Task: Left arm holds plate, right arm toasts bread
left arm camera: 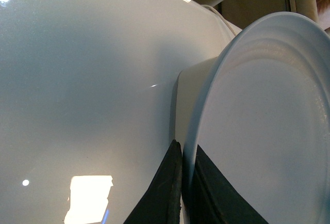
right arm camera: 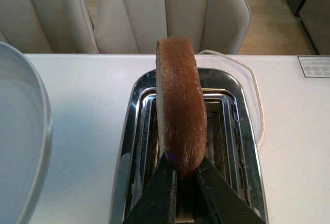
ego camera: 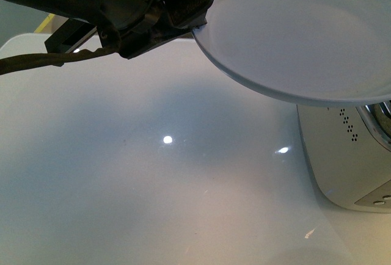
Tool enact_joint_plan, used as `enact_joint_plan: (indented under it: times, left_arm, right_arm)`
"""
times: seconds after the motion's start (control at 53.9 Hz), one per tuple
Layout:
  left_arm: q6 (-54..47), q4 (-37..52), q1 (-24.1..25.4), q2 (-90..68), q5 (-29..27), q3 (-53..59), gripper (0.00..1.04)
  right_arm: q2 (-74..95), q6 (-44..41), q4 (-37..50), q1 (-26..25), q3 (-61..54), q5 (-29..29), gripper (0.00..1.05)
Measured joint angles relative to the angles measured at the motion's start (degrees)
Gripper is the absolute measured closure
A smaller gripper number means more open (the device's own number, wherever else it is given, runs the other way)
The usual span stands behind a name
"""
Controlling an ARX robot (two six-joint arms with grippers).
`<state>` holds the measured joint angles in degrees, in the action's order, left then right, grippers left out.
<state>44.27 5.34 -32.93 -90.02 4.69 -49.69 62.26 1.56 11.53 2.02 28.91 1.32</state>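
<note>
- The left tool [left arm camera: 185, 180] is clamped on the rim of the plate [ego camera: 293, 33] and holds it tilted, clear of the glossy tabletop [ego camera: 153, 185] and just beside the toaster [ego camera: 342, 167]. The plate carries nothing.
- The right tool [right arm camera: 185, 175] pinches the bread [right arm camera: 178, 105] by one crust edge. The slice stands on edge over the toaster's chrome-rimmed slots, lined up with their length.
- From the wrist view it is hard to say whether any of the slice's lower edge has entered a slot or all of it hangs just above.
- The bread looks light, soft and porous, and would probably buckle or tear under a hard squeeze. The firmer crust is the sensible place to hold it, with a shallow grip so the tool stays out of the slot.
- The plate looks stiff, slick and breakable. Pinched at one point on the raised rim, its weight hangs off to one side, so that hold needs to be firm.
</note>
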Motion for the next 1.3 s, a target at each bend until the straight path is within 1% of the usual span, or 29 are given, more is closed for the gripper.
enact_joint_plan:
  times: [0.223, 0.724, 0.816, 0.965, 0.983, 1.039, 1.076, 1.299]
  left_arm:
    - [0.0, 0.0, 0.0, 0.0, 0.0, 0.0, 1.02]
    - [0.0, 0.0, 0.0, 0.0, -0.1, 0.0, 1.02]
    - [-0.1, 0.0, 0.0, 0.0, -0.2, 0.0, 1.02]
    - [-0.1, 0.0, 0.0, 0.0, -0.2, 0.0, 1.02]
    - [-0.1, 0.0, 0.0, 0.0, -0.2, 0.0, 1.02]
    - [-0.2, 0.0, 0.0, 0.0, -0.1, 0.0, 1.02]
    - [-0.2, 0.0, 0.0, 0.0, -0.1, 0.0, 1.02]
    - [0.2, 0.0, 0.0, 0.0, 0.0, 0.0, 1.02]
  right_arm:
    - [4.6, 0.0, 4.3, 1.1, -0.7, 0.7, 1.02]
    - [10.6, 0.1, 6.1, 3.1, -2.7, 3.6, 1.01]
    - [11.0, 0.1, 6.8, 3.4, -3.6, 3.8, 0.86]
    - [11.0, 0.4, 7.0, 3.6, -4.4, 3.8, 0.69]
    - [11.0, 0.5, 7.0, 3.6, -4.5, 3.8, 0.63]
    - [10.4, 0.7, 7.0, 3.5, -4.9, 3.8, 0.53]
    - [10.2, 0.8, 7.0, 3.5, -5.0, 3.8, 0.49]
    - [0.5, 2.7, 6.3, 1.4, -6.3, 5.2, 0.1]
